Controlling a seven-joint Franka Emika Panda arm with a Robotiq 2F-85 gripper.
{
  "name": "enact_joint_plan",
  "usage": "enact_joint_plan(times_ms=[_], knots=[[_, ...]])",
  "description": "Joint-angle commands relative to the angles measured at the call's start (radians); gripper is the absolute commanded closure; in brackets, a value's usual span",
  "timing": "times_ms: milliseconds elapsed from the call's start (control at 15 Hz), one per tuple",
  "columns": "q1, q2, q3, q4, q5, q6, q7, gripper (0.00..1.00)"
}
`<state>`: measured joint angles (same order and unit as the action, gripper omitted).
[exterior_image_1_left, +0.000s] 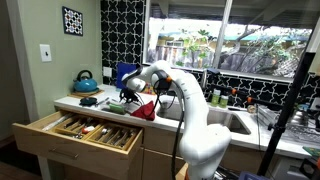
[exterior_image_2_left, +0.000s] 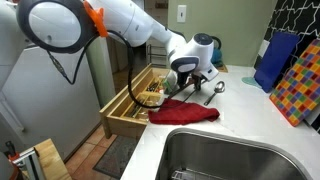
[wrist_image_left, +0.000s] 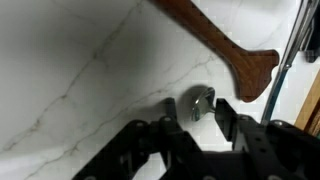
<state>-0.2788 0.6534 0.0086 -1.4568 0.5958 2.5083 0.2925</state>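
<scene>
Spoon (wrist_image_left: 200, 102) sits right in the gap between the fingers (wrist_image_left: 228, 114), that's the picture from the wrist. Only its shiny rounded end shows there, lying flat on the white bench (wrist_image_left: 70, 80). The fingers are apart, one on each side of that metal end and very close to it, with a sliver of bench showing on at least one side, so I'd call it flanked rather than gripped. Which way does the spoon's long axis run? Hard to say from the wrist, since the handle is lost under the dark fingers. In an exterior view the spoon (exterior_image_2_left: 214, 88) looks to stretch out past the fingers on the far side from the drawer (exterior_image_2_left: 135, 105), low on the bench. My read is that the line-up is nearly square, but with the metal closer to the right finger rather than centred between the two. Beyond the fingers a wooden spatula (wrist_image_left: 230, 55) lies at a slant, near but not touching the spoon. A red cloth (exterior_image_2_left: 185, 113) lies just beside the fingers on the sink (exterior_image_2_left: 230, 155) side, and a kettle (exterior_image_2_left: 205, 45) stands behind them.
</scene>
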Motion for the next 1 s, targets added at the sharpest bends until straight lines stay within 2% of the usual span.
enact_joint_plan(times_ms=[0, 67, 200, 267, 533, 733, 933], knots=[[-0.018, 0.041, 0.018, 0.052, 0.04, -0.026, -0.031, 0.78], [-0.018, 0.045, 0.017, 0.057, 0.039, -0.028, -0.03, 0.83], [-0.018, 0.051, 0.016, 0.065, 0.038, -0.035, -0.027, 0.98], [-0.02, 0.053, 0.018, 0.067, 0.039, -0.037, -0.031, 1.0], [-0.029, 0.043, 0.026, 0.07, 0.056, -0.034, -0.049, 0.99], [-0.039, -0.009, 0.03, 0.029, 0.073, -0.033, -0.083, 0.99], [-0.004, -0.099, -0.022, -0.06, 0.016, -0.023, -0.061, 0.99]])
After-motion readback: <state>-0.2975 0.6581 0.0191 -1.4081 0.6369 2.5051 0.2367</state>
